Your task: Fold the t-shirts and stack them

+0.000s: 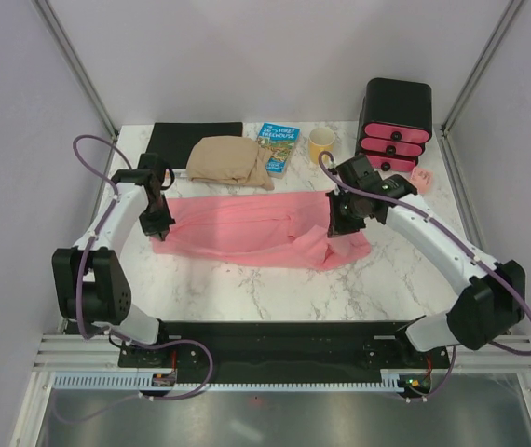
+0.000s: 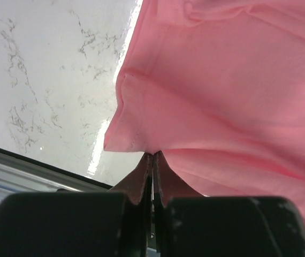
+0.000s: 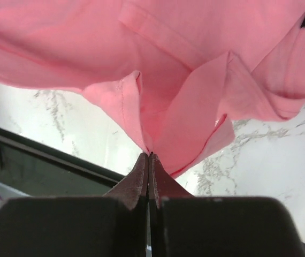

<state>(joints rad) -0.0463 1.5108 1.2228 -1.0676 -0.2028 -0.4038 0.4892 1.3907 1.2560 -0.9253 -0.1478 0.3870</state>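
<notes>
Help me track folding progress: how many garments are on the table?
2 for sure: the salmon-pink t-shirt spread across mid-table and a folded tan garment behind it. The flat black piece at the back left may be a third; cannot tell.

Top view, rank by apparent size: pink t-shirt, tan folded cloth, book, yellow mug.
1. pink t-shirt, by far the largest
2. tan folded cloth
3. book
4. yellow mug, smallest
The last three sit at a similar depth, so their order looks reliable.

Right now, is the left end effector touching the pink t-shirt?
Touching. The left wrist view shows the left end effector pinching an edge of the pink t-shirt between its shut jaws.
</notes>
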